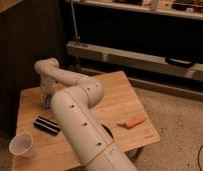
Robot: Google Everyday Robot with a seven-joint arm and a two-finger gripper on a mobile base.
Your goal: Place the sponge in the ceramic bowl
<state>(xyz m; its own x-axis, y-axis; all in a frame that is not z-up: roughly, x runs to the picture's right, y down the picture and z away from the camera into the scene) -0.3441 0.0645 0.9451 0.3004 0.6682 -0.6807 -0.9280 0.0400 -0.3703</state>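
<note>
Down at left edge of table (pixel 120 95), end effector (pixel 47 102), state unclear; black block (pixel 46 125), white cup (pixel 21 145) nearby.

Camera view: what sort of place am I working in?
Probably a lab or workshop test area, not a home: a small wooden table on speckled floor, dark metal racking behind, props like a white cup. The hand sits at the table's far left.
</note>
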